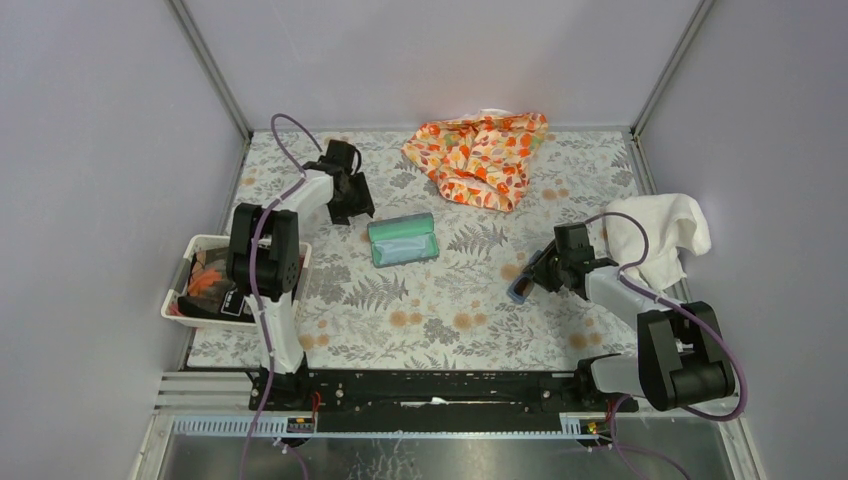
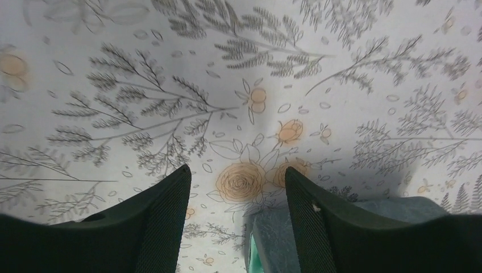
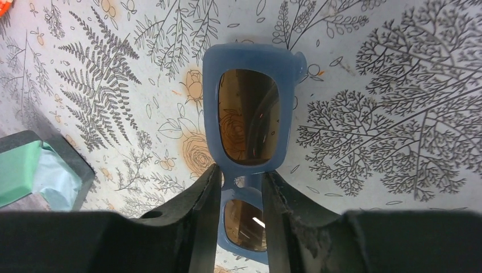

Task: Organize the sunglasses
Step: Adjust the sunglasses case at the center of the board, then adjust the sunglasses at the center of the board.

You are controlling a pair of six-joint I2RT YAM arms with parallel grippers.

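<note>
The sunglasses [image 3: 248, 116] have a blue plastic frame and brown lenses. My right gripper [image 3: 241, 182] is shut on them at the bridge and holds them just above the floral tablecloth; they show at the right of the top view [image 1: 522, 288], under the right gripper [image 1: 535, 275]. The open dark grey case [image 1: 402, 240] with teal-green inside and a light blue cloth in it lies mid-table. Its corner shows in the right wrist view [image 3: 34, 170] and the left wrist view [image 2: 273, 239]. My left gripper [image 2: 237, 176] is open and empty, hovering just left of the case [image 1: 352, 205].
An orange patterned cloth [image 1: 482, 155] lies at the back centre. A white cloth [image 1: 655, 235] lies at the right edge. A white bin [image 1: 190, 262] holding orange and dark items stands at the left edge beside the left arm.
</note>
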